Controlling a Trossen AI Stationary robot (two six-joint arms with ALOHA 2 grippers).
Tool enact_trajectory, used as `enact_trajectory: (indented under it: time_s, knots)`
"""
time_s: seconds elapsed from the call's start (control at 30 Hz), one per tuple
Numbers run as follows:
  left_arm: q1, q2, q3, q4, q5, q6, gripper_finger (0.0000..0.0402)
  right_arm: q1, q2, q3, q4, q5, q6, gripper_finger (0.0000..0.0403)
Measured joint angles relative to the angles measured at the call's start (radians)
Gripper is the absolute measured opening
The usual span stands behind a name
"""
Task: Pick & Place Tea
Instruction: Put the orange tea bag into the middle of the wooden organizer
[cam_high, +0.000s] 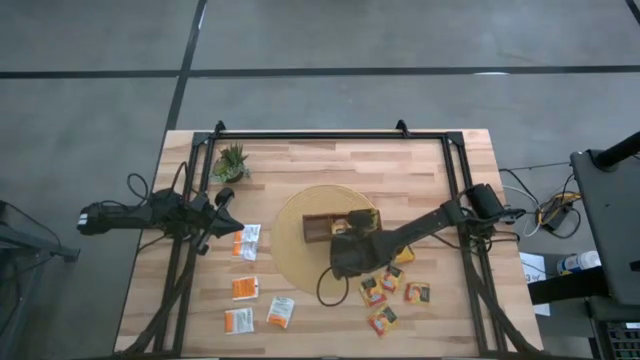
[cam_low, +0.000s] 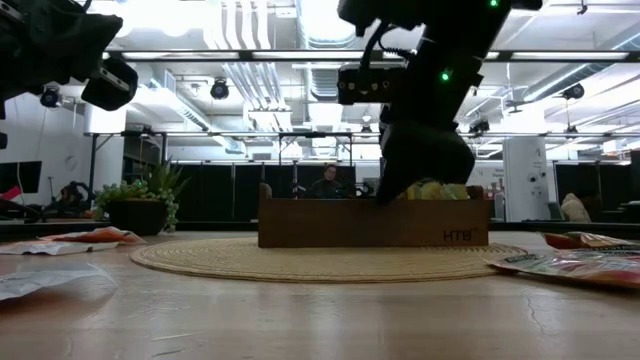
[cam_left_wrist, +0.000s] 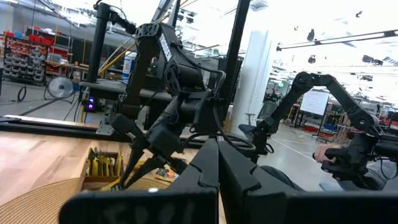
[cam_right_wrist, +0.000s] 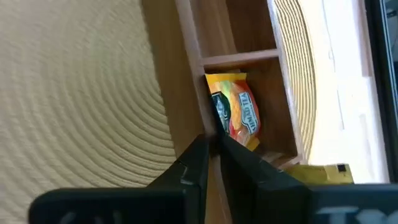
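The right hand (cam_high: 352, 240) hung over the dark wooden tray (cam_high: 318, 227) that sat on the round woven mat (cam_high: 290, 250) at the middle of the worktop (cam_high: 330, 160), its two fingers (cam_right_wrist: 196, 163) drawn nearly together just above the tray's long wall, with nothing seen between them. Below them one yellow-and-orange tea sachet (cam_right_wrist: 236, 112) stood on edge in a compartment of the tray (the neighbouring compartment showed bare wood). More tea lay loose on the worktop: a cluster of orange-brown sachets (cam_high: 392, 292) beside the mat toward the right-hand front corner, and white-and-orange sachets (cam_high: 247, 241) spread between the mat and the left edge, running toward the front edge. The left hand (cam_high: 222, 212) waited above the worktop near the left edge, its fingers (cam_left_wrist: 214, 168) pressed together and empty. A small green potted plant (cam_high: 231, 162) stood near the far left corner, well apart from the tray.
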Motion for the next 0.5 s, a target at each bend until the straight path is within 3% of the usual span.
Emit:
enact_trajectory:
  time_s: [0.17, 0.5]
  knots:
    - [0.000, 0.000, 0.000, 0.000, 0.000, 0.000, 0.0000, 0.002, -0.001, 0.031, 0.003, -0.011, -0.016, 0.0012]
    - [0.000, 0.000, 0.000, 0.000, 0.000, 0.000, 0.0000, 0.001, -0.001, 0.044, 0.003, -0.074, -0.012, 0.0008]
